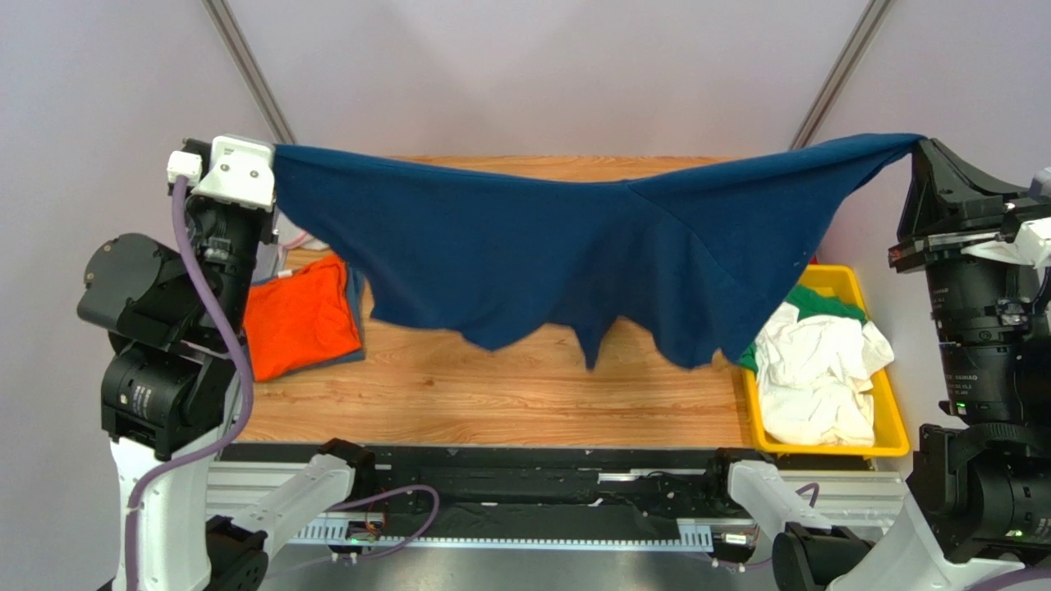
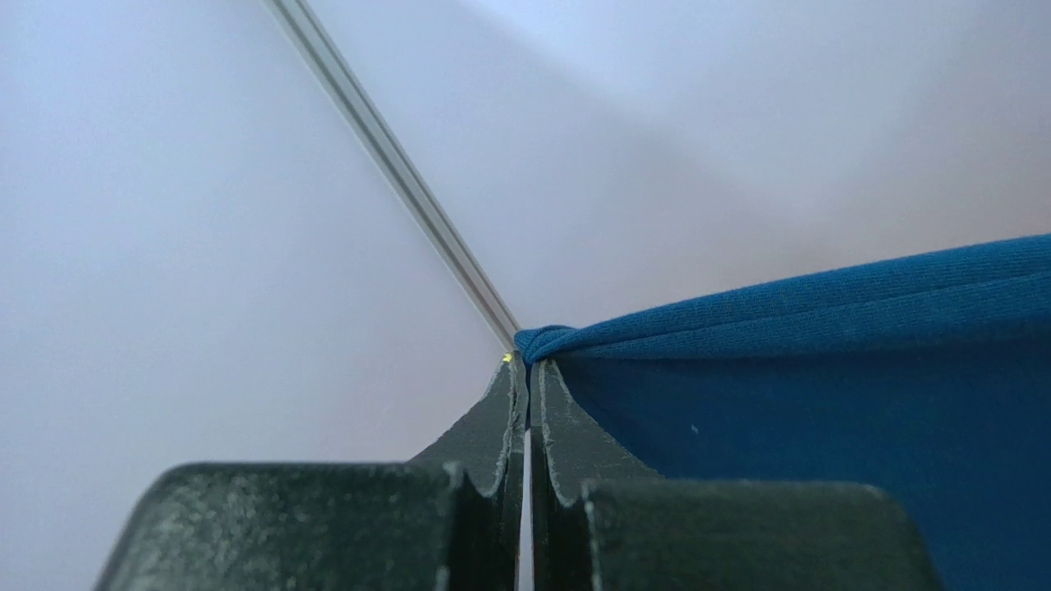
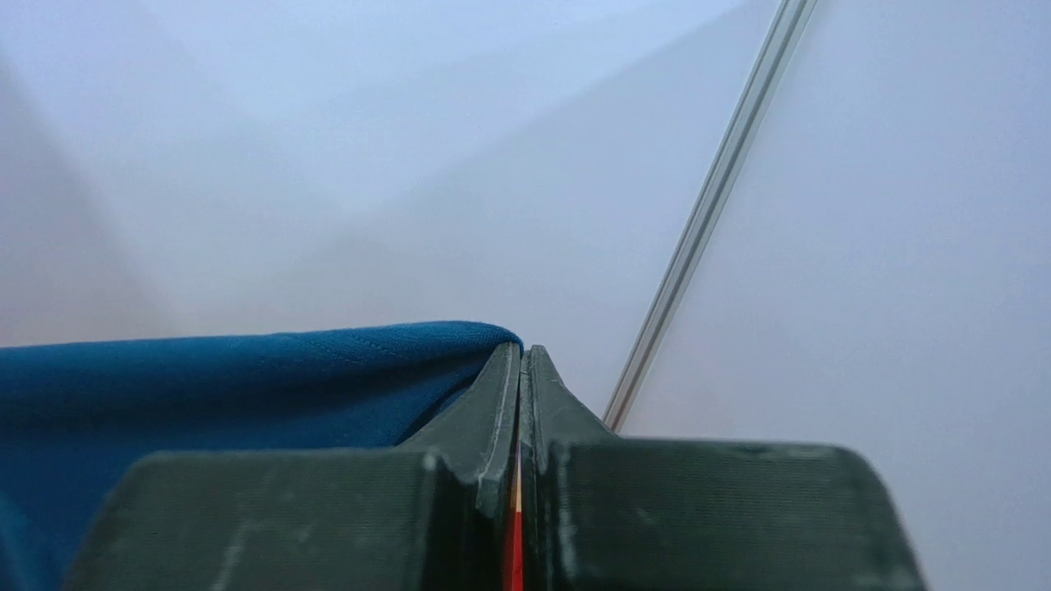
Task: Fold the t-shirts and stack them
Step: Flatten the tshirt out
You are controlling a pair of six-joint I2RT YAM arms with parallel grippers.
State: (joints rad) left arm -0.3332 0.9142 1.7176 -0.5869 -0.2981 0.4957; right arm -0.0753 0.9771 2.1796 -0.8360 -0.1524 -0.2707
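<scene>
The left jaws are clamping tight on one corner of the navy t-shirt (image 2: 802, 406), and the right jaws are pinching its opposite corner just as firmly. Between them the cloth is hanging raised in a shallow sag, probably so that it is spreading out before being laid down for folding. Beneath that span the bench (image 1: 494, 382) is waiting. Below the left jaws an orange t-shirt (image 1: 300, 320) is lying folded, seemingly as the stack's start. Below the right jaws a yellow bin (image 1: 891, 425) is holding a crumpled white t-shirt (image 1: 820, 369) and a green t-shirt (image 1: 824, 304), both not yet folded.
</scene>
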